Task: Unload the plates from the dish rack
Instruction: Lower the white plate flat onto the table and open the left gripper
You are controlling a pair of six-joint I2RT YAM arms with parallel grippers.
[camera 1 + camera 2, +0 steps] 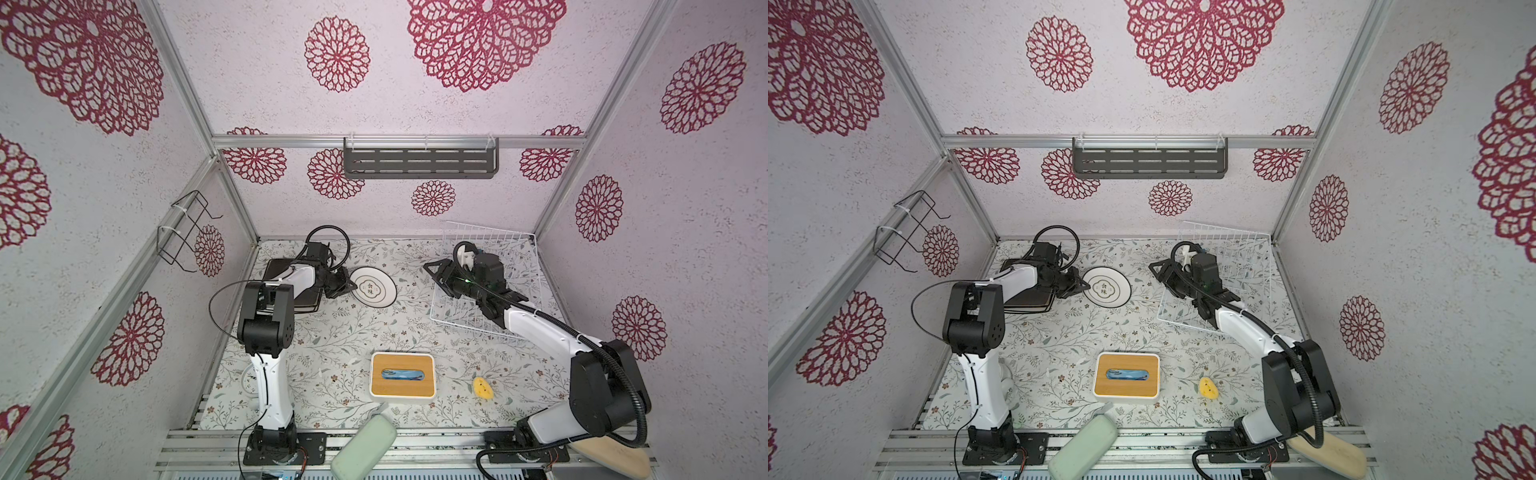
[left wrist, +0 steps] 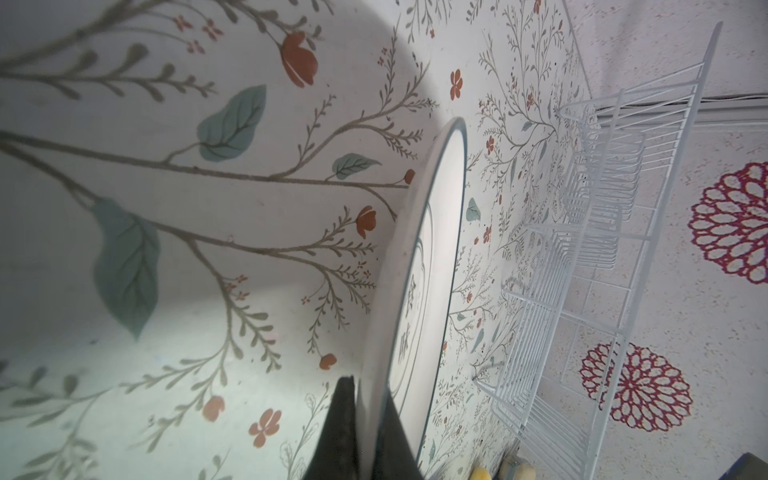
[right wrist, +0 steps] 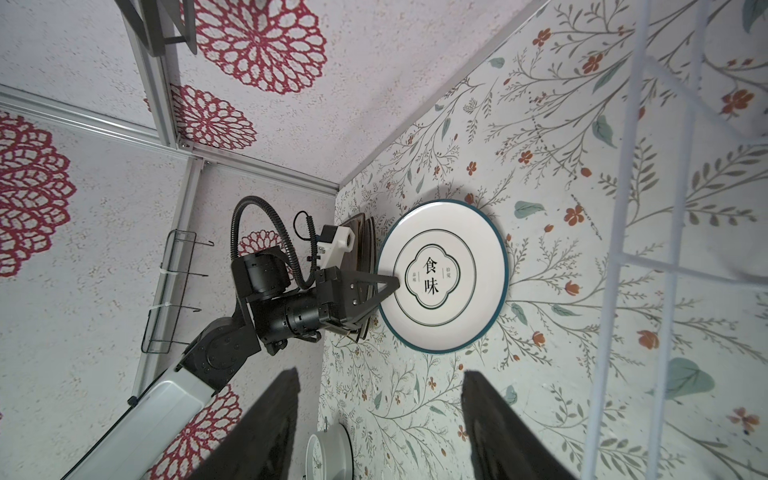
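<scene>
On the left side of the floral desk, close to the back wall, a stack of square plates lies flat with a dark one on top. The left arm covers most of it, so I cannot count them. Just to the right of the stack, the left pincer is closed on the near rim of the round white plate. In the left wrist view its two black fingers clamp the rim from both faces. This round plate has a dark rim line and Chinese characters in the centre, and it is face up just beside the stack. Whether its underside rests fully on the desk I cannot tell.

More to the right, the right pincer hangs over the left edge of the white wire dish rack. Its jaws stand apart with only the desk between them, and it points toward the round plate. The dish rack stands in the back right corner of the desk, well apart from the plates.
</scene>
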